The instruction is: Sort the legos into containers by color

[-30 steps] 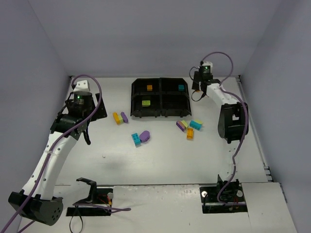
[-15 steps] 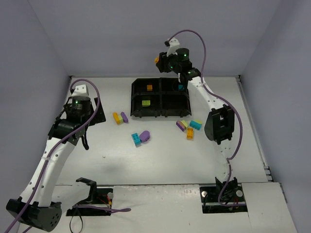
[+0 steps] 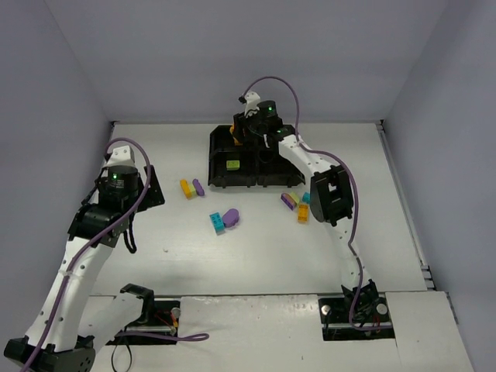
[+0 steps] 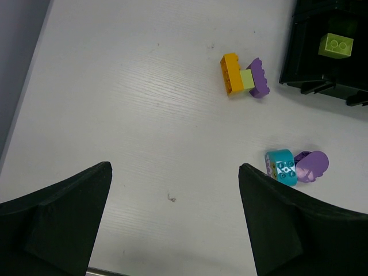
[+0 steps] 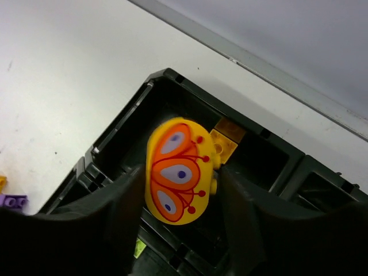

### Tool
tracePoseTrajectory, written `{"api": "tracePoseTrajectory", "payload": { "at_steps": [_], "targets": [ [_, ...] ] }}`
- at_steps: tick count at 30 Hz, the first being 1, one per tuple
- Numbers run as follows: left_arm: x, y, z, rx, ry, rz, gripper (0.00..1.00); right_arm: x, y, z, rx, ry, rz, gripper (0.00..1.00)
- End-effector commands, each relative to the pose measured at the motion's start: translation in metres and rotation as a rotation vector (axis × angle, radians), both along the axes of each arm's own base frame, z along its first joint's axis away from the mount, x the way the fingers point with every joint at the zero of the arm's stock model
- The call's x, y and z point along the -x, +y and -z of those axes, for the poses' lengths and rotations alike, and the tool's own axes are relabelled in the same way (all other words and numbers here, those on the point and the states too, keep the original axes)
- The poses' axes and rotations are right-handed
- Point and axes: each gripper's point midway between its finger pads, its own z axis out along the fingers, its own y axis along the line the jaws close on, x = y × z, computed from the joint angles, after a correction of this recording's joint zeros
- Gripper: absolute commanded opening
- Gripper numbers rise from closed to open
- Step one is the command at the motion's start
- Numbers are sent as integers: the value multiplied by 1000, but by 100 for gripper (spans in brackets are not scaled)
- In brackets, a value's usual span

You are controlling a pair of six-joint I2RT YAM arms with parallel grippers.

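**Held item:** rounded yellow plastic piece with an orange butterfly-wing print [image 5: 178,172], clamped between the two fingers of the right claw [image 5: 183,179], which press on its sides.

**Directly beneath that claw:** one compartment of the black four-compartment plastic tray [image 5: 123,123], containing a flat orange brick [image 5: 230,138]. The compartment next to it, toward the arm bases from the claw, holds a yellow-green brick [image 3: 232,165].

**Left claw** [image 4: 173,172]**:** spread wide, nothing between the fingers, hanging above bare table.
- Ahead of it and to its right: a row of orange, pale green and purple bricks [image 4: 246,79], touching side by side.
- Just off its right finger: a teal brick [image 4: 280,167] touching a rounded purple brick [image 4: 312,165].

**Beside the right arm's elbow, well apart from both claws:** a cluster of purple, yellow-green, teal and orange bricks [image 3: 302,211].

**Surface:** white matte table [image 4: 144,86] with a fine wood-like grain and a small dark speck [image 4: 171,198] between the left claw's fingers.

**Room:** plain lavender-grey walls [image 3: 232,54] on three sides. A grey strip [image 5: 276,83] runs along the table's far edge.
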Motion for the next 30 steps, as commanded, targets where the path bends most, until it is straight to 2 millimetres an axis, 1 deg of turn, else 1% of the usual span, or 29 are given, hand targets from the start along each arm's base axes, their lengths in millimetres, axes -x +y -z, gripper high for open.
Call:
{"api": "tracePoseTrajectory", "payload": {
  "at_steps": [1,2,3,5,6,7,8,9,10,11,12,13,14,15,16,17,18,19,20,21,22,23,24,25,26,27,28,29,30],
  "targets": [
    [1,-3,-3,29,-19,-4,85,-11,10,-80,-86,-179,-22,54],
    [1,-3,-3,31,-17,-3,85,-11,9,-80,-85,-178,-19,57],
    [1,-4,-1,36,-12,-5,85,-11,9,-82,-85,-181,-17,63],
    [1,-5,1,43,-8,-3,85,-10,8,-84,-84,-184,-13,69],
    [2,-6,2,45,-4,-3,85,-9,6,-90,-86,-192,-9,72],
    [2,-6,4,48,-1,-3,85,-8,6,-92,-84,-193,-8,74],
    [2,-6,3,51,-4,-2,85,-5,4,-106,-90,-211,-9,75],
    [2,-7,3,53,-2,-2,85,-2,2,-105,-86,-207,-8,76],
    [2,-7,2,56,-7,-3,85,0,1,-110,-86,-211,-8,76],
    [2,-8,1,59,-8,1,85,6,-3,-129,-96,-234,-10,76],
    [1,-9,-1,63,-14,3,85,13,-4,-123,-86,-214,-18,76],
    [1,-9,-2,65,-19,5,85,20,-6,-124,-85,-209,-26,76],
    [0,-10,-3,67,-19,9,85,32,-9,-148,-98,-235,-37,76],
    [-1,-10,-4,67,-23,11,85,42,-9,-152,-102,-232,-64,75],
    [-1,-11,-5,70,-27,14,85,54,-11,-133,-82,-189,-82,76],
    [-3,-12,-6,71,-30,18,85,70,-15,-156,-94,-218,-99,76],
    [-3,-12,-5,70,-29,20,85,83,-12,-156,-90,-214,-123,76],
    [-4,-12,-6,71,-31,23,85,97,-15,-133,-61,-170,-137,76],
    [-4,-13,-6,69,-31,23,85,114,-18,-151,-67,-197,-148,77],
    [-5,-13,-5,70,-27,26,85,128,-14,-148,-59,-191,-169,78],
    [-5,-13,-5,69,-27,27,85,139,-13,-142,-48,-177,-185,79],
    [-5,-13,-5,68,-27,28,85,157,-17,-133,-34,-153,-196,81],
    [-6,-14,-8,72,-34,28,85,168,-17,-128,-26,-140,-205,84],
    [-6,-14,-8,70,-33,29,85,182,-12,-120,-17,-121,-222,85],
    [-6,-13,-9,70,-33,27,85,197,-14,-107,-6,-89,-227,86],
    [-5,-14,-10,72,-36,28,85,205,-13,-102,-1,-76,-232,87],
    [-5,-13,-10,71,-36,29,85,219,-5,-94,9,-60,-254,89],
    [-4,-13,-9,70,-33,29,85,228,-4,-91,17,-54,-259,90],
    [-4,-13,-9,68,-31,29,85,239,-4,-74,44,-22,-265,90]
  ]
}}
